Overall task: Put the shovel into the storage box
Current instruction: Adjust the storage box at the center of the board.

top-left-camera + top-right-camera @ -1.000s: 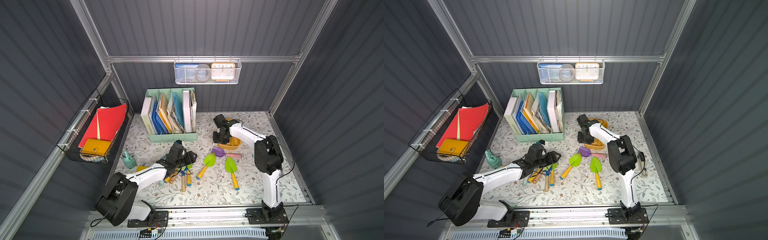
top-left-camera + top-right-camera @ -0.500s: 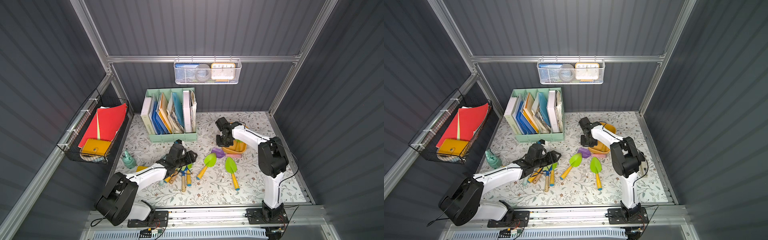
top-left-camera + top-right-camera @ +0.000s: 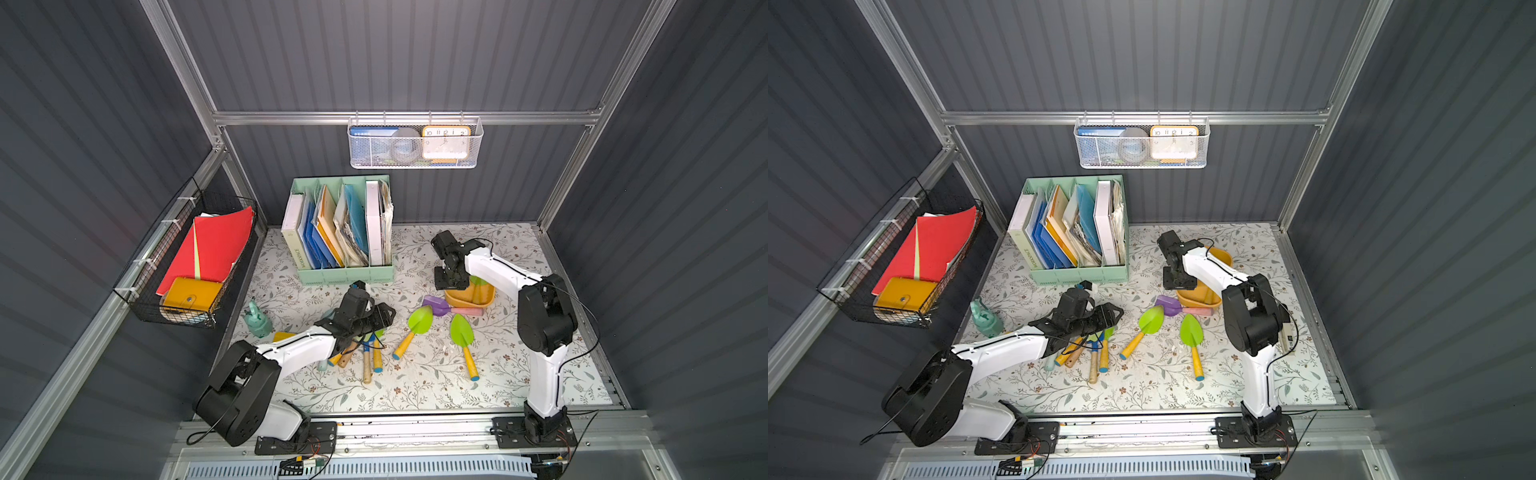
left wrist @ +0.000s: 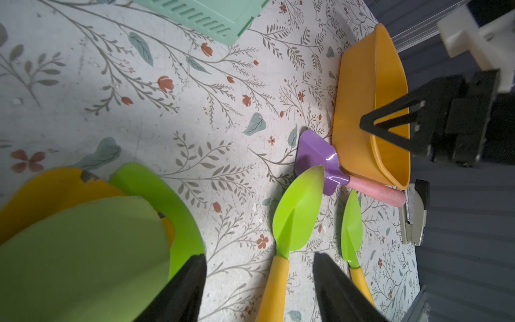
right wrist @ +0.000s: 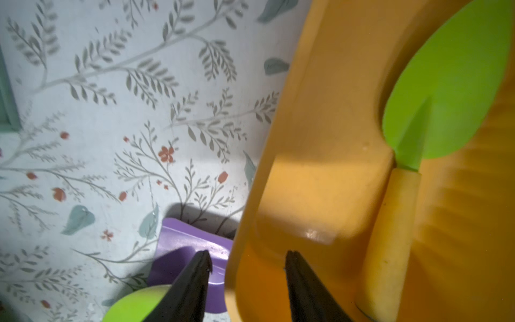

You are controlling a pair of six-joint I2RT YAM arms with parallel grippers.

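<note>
The mustard-yellow storage box [image 3: 487, 296] [image 5: 320, 167] stands on the floral mat at the right. Inside it lies a shovel [image 5: 446, 97] with a green blade and a yellow handle. My right gripper [image 5: 247, 253] is open and straddles the box's left wall, with one finger inside and one outside over a purple shovel [image 3: 436, 305]. Two more green shovels [image 3: 417, 322] [image 3: 462, 332] lie on the mat in front of the box. My left gripper [image 4: 259, 256] hangs open over a pile of tools [image 3: 365, 357] and holds nothing.
A mint-green file holder [image 3: 345, 232] stands at the back. A stapler [image 4: 415, 214] lies by the right wall. A small green can [image 3: 257, 320] sits at the left edge. On the walls hang a white mesh basket [image 3: 415, 143] and a black wire basket [image 3: 195, 257].
The right gripper was part open over the box's wall and drew the box slightly forward. Its jaws have now opened further. The left arm has not moved.
</note>
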